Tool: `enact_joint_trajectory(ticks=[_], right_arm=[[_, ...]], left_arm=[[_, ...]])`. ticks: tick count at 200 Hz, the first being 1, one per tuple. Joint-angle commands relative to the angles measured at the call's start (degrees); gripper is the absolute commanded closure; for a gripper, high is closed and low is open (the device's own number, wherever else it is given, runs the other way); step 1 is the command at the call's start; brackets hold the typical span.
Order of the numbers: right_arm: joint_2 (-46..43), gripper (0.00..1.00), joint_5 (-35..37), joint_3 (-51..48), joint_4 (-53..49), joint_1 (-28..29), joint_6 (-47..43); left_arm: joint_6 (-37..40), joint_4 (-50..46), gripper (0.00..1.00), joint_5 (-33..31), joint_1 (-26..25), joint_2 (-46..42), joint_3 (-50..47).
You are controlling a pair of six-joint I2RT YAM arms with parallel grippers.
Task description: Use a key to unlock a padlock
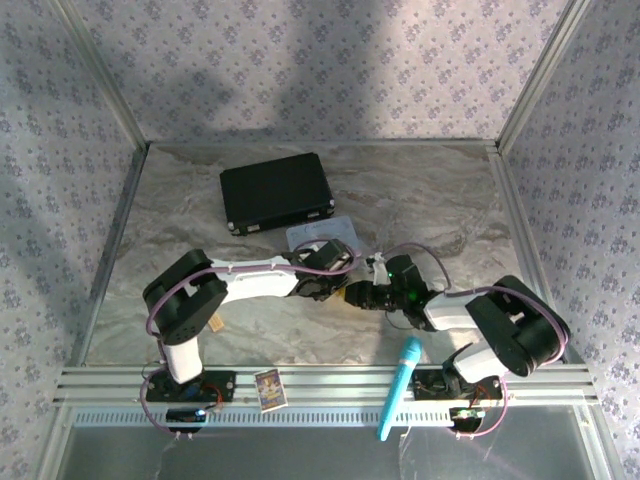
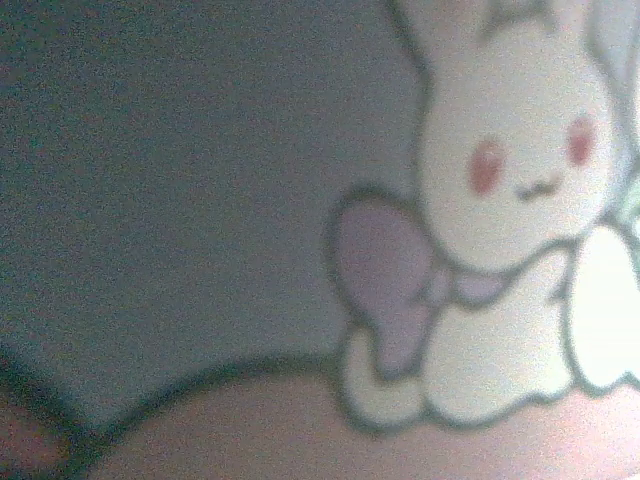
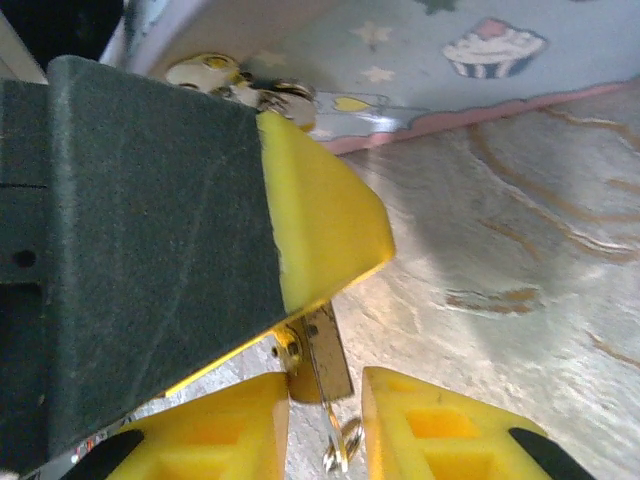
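the padlock (image 3: 322, 348) is hanging low in the middle of the right wrist frame, under a dark finger's yellow tip (image 3: 318, 225). the right gripper (image 3: 325, 415) is bracketing it narrowly, with light showing either side. this is looking like the moment after insertion, so the next move is calling for closing on the key to turn it. a silvery bit (image 3: 341, 452) below is reading as the key. the left gripper (image 1: 340, 290) is crowding the centre of the top frame, and i cannot tell how its jaws are standing. the pastel tin (image 2: 200, 200) is blurring its camera.
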Motion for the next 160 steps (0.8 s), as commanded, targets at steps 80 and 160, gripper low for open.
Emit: enact_joint_trajectory(ticks=[80, 160], right_arm=[[0.2, 0.95, 1.2, -1.9, 4.9, 0.3, 1.2], [0.4, 0.97, -1.3, -1.3, 9.2, 0.0, 5.8]], left_arm=[[-6.1, 0.7, 0.91, 7.7, -0.2, -1.0, -1.8], [-0.8, 16.5, 0.29, 2.5, -0.2, -5.6, -10.2]])
